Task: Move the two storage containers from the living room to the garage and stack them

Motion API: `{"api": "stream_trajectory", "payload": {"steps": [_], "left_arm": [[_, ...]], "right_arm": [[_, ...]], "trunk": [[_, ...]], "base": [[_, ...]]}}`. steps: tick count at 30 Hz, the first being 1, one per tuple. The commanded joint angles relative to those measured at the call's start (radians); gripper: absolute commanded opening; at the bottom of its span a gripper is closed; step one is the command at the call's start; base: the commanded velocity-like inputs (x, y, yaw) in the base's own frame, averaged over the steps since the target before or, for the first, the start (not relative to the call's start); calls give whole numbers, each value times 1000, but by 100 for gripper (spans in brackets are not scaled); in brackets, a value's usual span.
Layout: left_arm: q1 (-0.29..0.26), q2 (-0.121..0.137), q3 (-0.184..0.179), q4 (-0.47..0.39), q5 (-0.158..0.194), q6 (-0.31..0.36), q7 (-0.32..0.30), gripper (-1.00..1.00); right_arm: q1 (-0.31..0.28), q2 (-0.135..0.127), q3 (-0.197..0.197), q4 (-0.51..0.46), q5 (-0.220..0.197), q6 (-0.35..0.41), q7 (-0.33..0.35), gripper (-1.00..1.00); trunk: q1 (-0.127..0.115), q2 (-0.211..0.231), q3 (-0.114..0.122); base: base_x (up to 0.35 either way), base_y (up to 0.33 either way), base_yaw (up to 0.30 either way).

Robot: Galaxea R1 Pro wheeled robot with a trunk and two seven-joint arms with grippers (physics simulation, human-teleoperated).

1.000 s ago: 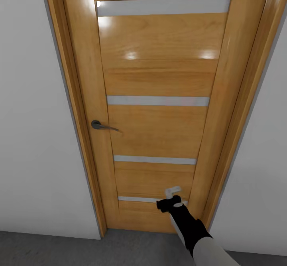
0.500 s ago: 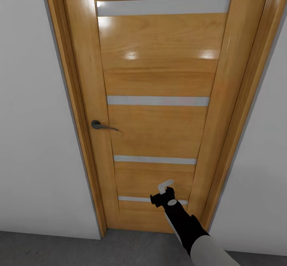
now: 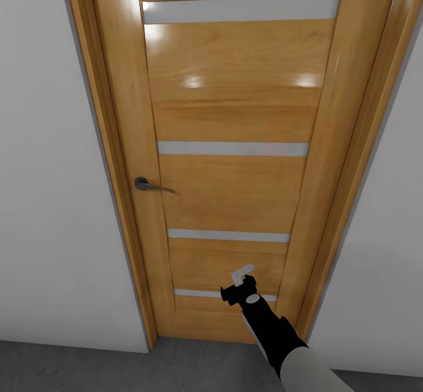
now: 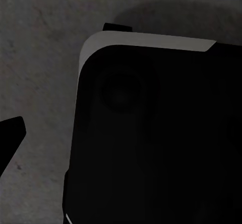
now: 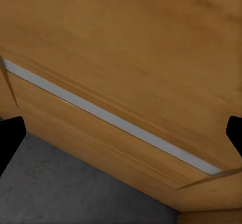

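The two storage containers are out of view. I face a closed wood-panelled door [image 3: 235,121] set in a white wall, with dark grey concrete floor [image 3: 88,368] at its foot. My right gripper [image 3: 241,275] reaches toward the door's lowest panels, still well short of the wood. In the right wrist view its black fingertips [image 5: 10,135] sit far apart at the picture's edges, open and empty, over the door's bottom stripe [image 5: 116,123]. My left gripper [image 4: 121,138] hangs over the grey floor [image 4: 40,57] beside my own dark base [image 4: 161,133]; one black fingertip [image 4: 11,132] shows, held wide.
A dark metal lever handle [image 3: 150,186] sits on the door's left side at mid height. The wooden frame [image 3: 111,163] borders the door on both sides. White walls [image 3: 53,204] flank it, and a strip of grey floor runs along the bottom.
My right gripper has shifted a little left and slightly up along the door's lower panels and turned at the wrist. The door, its handle and the view stay the same.
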Motion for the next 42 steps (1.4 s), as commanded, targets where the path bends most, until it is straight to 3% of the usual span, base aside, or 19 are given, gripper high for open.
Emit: {"api": "stream_trajectory", "payload": {"steps": [1,15,24,32,42], "left_arm": [[0,0,0,0,7,-2,1,100],[0,0,0,0,7,-3,1,100],[0,0,0,0,7,-4,0,100],[0,0,0,0,8,-7,-1,100],[0,0,0,0,8,-7,-1,100]], "right_arm": [[0,0,2,-1,9,7,-3,100],[0,0,5,-14,10,2,-4,100],[-53,0,18,-27,14,-214,29,100],[-59,0,68,-18,19,-255,36,100],[-59,0,71,24,21,-298,36,100]], "trunk": [[0,-1,-1],[0,-1,-1],[0,-1,-1],[0,-1,-1],[0,-1,-1]], "base": [[0,0,0],[0,0,0],[0,0,0],[146,0,0],[291,0,0]]}}
